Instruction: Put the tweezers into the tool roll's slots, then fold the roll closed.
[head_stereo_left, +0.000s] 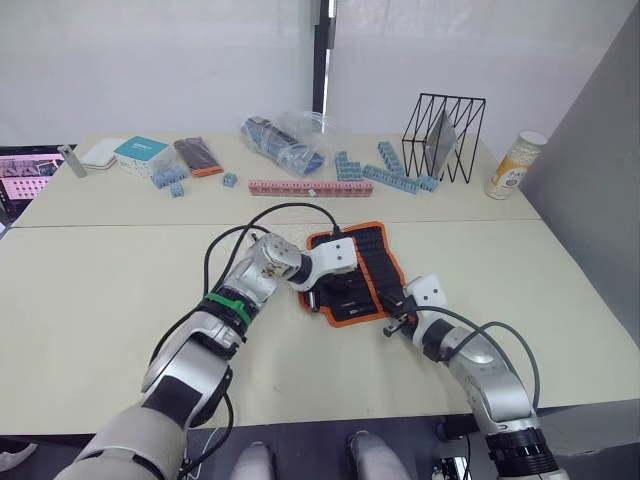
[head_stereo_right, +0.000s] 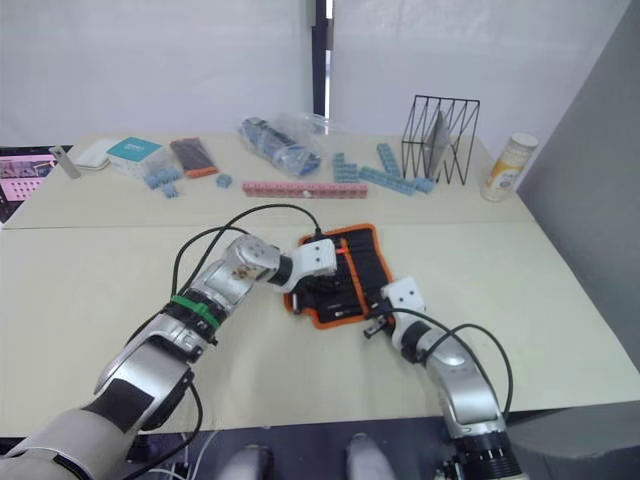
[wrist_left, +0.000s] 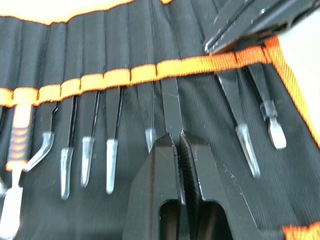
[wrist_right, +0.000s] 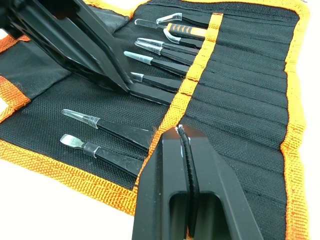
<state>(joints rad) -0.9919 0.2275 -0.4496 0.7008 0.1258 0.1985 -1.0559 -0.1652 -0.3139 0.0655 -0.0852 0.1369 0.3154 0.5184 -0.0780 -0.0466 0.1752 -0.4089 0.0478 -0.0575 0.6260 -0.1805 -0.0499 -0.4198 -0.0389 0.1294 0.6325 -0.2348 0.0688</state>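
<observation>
The roll (wrist_right: 240, 75) lies open on the table (head_stereo_left: 120, 290) between the two grippers, and most tweezers (wrist_right: 127, 131) already sit in slots (wrist_left: 125, 75) under the orange strip (wrist_right: 192, 75). Seating is the step in hand: the left gripper (wrist_left: 178, 137) has its fingers pinched on one tweezer (wrist_left: 171, 107), whose shaft runs from the tips up under the strip. Next it likely needs pushing further along its slot, then letting go before folding. The right gripper (wrist_right: 184, 132) has its fingers pressed together, tips at the strip; whether fabric is pinched between them I cannot tell. How deep each tweezer sits is hidden by the strip, but the roll's far edge is in view.
</observation>
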